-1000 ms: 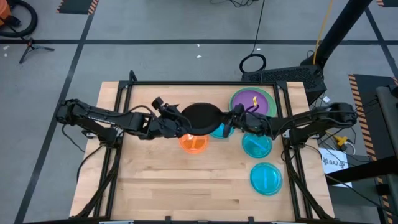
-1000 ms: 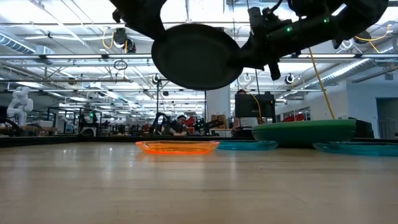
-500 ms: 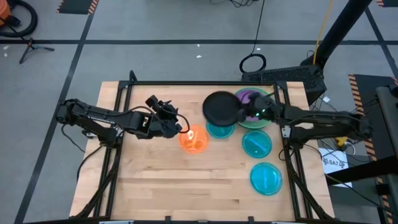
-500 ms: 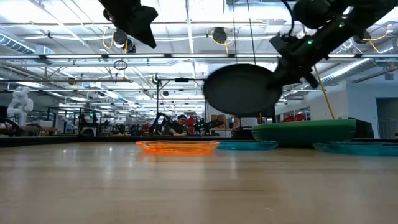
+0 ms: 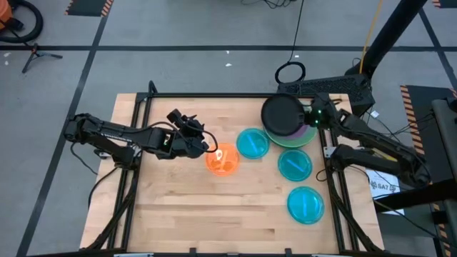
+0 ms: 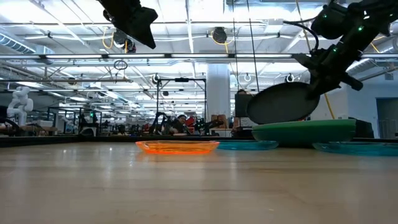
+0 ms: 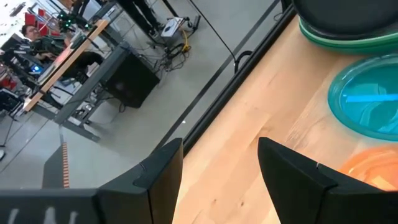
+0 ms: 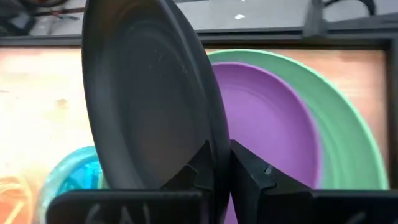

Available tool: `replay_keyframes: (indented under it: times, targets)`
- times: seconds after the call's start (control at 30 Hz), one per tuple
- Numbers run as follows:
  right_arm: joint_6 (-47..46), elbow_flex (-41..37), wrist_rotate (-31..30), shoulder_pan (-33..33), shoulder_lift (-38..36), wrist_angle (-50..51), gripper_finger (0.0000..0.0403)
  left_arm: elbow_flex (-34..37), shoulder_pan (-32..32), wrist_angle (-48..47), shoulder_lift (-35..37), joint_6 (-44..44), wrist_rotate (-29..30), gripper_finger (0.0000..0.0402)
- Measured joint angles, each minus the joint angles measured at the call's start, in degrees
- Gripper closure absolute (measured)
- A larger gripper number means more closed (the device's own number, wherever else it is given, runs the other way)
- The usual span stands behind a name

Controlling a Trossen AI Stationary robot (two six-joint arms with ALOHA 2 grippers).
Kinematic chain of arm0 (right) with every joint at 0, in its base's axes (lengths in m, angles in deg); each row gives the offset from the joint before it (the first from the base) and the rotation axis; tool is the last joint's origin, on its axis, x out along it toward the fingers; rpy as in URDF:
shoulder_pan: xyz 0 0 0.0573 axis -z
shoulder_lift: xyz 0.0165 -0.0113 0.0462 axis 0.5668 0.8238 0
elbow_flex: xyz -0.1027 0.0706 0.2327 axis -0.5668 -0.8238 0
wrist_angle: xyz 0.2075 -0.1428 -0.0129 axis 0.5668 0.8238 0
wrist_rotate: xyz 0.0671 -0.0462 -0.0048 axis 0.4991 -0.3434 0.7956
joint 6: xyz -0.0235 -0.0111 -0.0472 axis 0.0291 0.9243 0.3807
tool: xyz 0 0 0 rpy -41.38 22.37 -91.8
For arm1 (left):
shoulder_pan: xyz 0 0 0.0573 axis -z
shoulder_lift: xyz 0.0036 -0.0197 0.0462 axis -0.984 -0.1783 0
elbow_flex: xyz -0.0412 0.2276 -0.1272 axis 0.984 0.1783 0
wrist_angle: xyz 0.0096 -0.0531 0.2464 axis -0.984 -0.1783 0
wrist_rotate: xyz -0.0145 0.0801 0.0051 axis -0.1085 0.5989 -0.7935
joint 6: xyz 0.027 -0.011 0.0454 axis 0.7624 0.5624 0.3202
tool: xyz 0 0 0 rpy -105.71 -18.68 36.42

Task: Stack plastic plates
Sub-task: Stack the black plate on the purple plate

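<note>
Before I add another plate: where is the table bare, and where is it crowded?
Bare: the near half of the table, and the left side under the left hand. Crowded: the far right, around the stack and the blue plates.

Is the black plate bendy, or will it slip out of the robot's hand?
Probably stiff: the black plate keeps its flat shape though the right hand pinches only its rim. Likely light, since that thin grip carries it tilted over the purple plate. It looks smooth, so it might slip.

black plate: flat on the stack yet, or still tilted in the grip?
Tilted, not down. The right gripper pinches the black plate by its rim, angled above the green stack.
</note>
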Motion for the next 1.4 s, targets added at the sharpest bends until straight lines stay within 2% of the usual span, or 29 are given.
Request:
replay_keyframes:
  times: [0.27, 0.6, 0.87, 1.13, 1.27, 1.4]
  targets:
    - [0.5, 0.0, -0.2, 3.3, 0.2, 2.0, 0.0338, 0.0, 0.0, -0.1, 0.0, 0.0, -0.1, 0.0188]
    - [1.3, 0.0, -0.2, 4.4, -0.2, 2.1, 0.0297, -0.1, 0.0, -0.1, 0.0, -0.4, -0.1, 0.0188]
    - [1.0, 0.0, 0.0, 4.4, -0.2, 2.5, 0.0293, -0.1, 0.0, -0.1, 0.0, -0.7, -0.2, 0.0188]
    - [-1.9, 0.0, 5.7, 4.0, 0.5, 8.7, 0.0292, -0.1, 0.0, -0.2, -0.1, -0.5, -0.4, 0.0188]
    - [-3.0, 0.0, 5.0, 3.9, 0.6, 10.0, 0.0292, -0.1, 0.0, -0.2, -0.1, -0.7, -0.4, 0.0188]
    - [-4.4, 0.0, 1.3, 3.9, 0.6, 10.0, 0.0293, -0.1, 0.0, -0.2, -0.1, -0.8, -0.4, 0.0188]
